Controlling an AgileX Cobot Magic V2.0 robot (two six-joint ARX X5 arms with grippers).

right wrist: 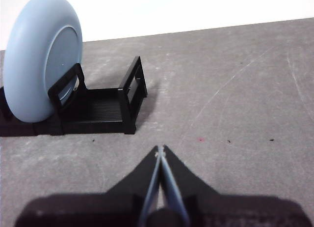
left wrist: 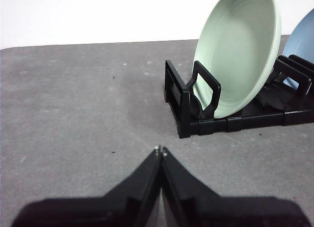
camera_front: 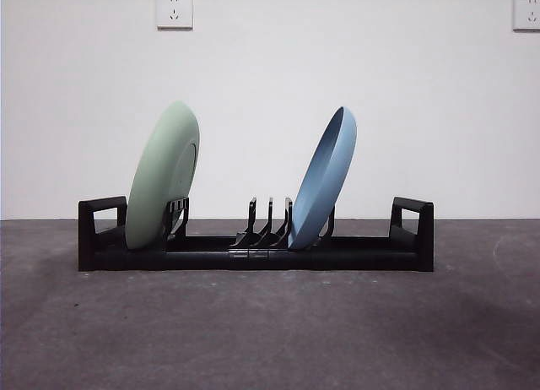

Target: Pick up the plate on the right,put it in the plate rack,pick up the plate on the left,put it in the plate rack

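The grey counter (camera_front: pixel 270 331) is the biggest thing here, and it runs back to a white wall (camera_front: pixel 270 69) with two sockets on it. The long black plate rack (camera_front: pixel 253 253) sits in the middle of the counter, with a boxy handle at each end.

Two plates stand in the rack, both leaning the same way. The green plate (camera_front: pixel 162 177) is near one end, just beside that handle. The blue plate (camera_front: pixel 325 177) is further along, past three bare prongs in the middle (the two plates do not touch).

The left gripper (left wrist: pixel 160 149) hangs low over the bare counter. Its fingers are pressed together with nothing in them. The rack's end and the green plate are off to the side, well apart from them.

The right gripper (right wrist: pixel 160 148) is the same, fingers together and holding nothing. The blue plate and the rack's other end are well apart from it too.
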